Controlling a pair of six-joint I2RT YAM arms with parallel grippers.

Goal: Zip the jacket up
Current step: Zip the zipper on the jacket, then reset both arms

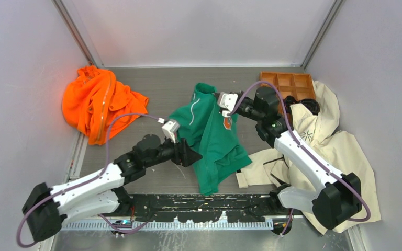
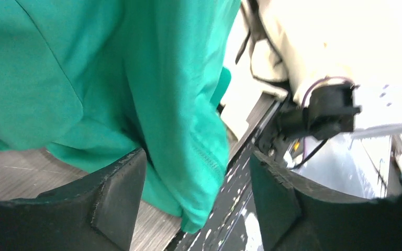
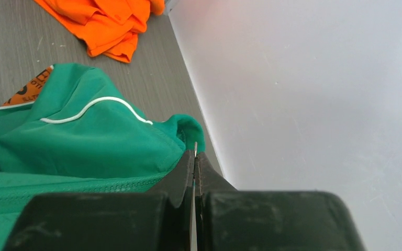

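R end effector point(image 3: 194, 154) grips jacket point(image 3: 84, 141), zip point(image 3: 104, 184) part-hidden

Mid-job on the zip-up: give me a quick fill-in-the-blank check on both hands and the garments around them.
1. The left hand is ___, with a fold of the green jacket hanging beyond its fingers.
2. The right hand is ___ on an edge of the jacket.
3. The crumpled garment by the left wall is ___ in colour.
4. The cream coat lies on the robot's ___ side.

Missing words: open; shut; orange; right
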